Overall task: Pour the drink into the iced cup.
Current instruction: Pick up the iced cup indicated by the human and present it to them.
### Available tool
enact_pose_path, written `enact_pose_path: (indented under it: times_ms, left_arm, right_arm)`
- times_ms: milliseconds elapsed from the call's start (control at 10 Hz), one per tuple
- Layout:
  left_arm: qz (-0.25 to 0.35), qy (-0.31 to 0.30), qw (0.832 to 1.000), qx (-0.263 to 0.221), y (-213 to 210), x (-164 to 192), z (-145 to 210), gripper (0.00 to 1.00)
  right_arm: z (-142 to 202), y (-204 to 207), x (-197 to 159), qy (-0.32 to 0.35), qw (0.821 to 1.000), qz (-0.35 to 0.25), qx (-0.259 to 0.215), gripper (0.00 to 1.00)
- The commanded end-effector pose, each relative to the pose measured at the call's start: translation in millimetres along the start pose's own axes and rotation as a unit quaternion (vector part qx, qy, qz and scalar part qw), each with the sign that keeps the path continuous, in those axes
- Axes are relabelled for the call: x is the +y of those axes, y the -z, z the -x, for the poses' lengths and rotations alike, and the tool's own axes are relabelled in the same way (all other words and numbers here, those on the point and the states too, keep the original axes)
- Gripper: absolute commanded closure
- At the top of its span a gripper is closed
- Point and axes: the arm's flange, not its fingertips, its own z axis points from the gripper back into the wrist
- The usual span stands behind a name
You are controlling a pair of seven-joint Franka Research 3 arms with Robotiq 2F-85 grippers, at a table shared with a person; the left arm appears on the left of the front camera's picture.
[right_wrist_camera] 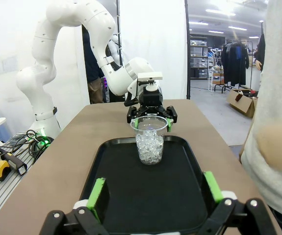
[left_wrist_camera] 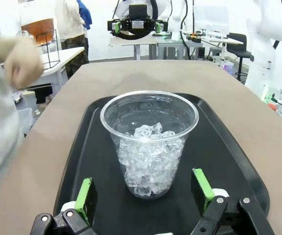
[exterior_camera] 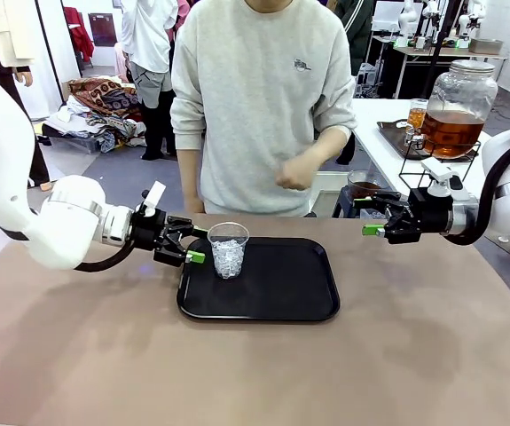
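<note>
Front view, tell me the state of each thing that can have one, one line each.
iced cup: upright on the tray, ice inside, no drink yet
tray: flat, carrying just the cup
left pincer: open, fingers just short of the cup, not gripping
right pincer: open, empty, clear of the tray
glass jar: lid on, part full of brown drink

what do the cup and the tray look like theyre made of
Cup: probably thin clear plastic, glossy; the ice shows straight through its wall. Tray: black with a dull sheen, likely moulded plastic, judging by its raised rounded rim.
</note>
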Motion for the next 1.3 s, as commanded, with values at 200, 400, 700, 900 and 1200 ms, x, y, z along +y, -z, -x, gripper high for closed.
enact_pose_path:
  times_ms: [200,400,700,900,1200]
  left_arm:
    - [0.001,0.002,1.0,-0.009,8,7,2,0.0]
    - [0.003,0.0,1.0,-0.009,13,10,3,0.0]
    - [0.005,-0.002,1.0,-0.008,21,12,6,0.0]
    - [0.003,-0.003,1.0,-0.012,25,14,7,0.0]
    - [0.007,-0.011,1.0,-0.015,35,16,9,0.0]
  right_arm:
    - [-4,2,-3,0.001,1.0,-0.001,0.003,0.0]
    - [-4,2,-3,0.001,1.0,-0.001,0.003,0.0]
    - [-4,2,-3,0.001,1.0,-0.001,0.003,0.0]
    - [-4,2,-3,0.001,1.0,-0.001,0.003,0.0]
    - [-4,2,-3,0.001,1.0,-0.001,0.003,0.0]
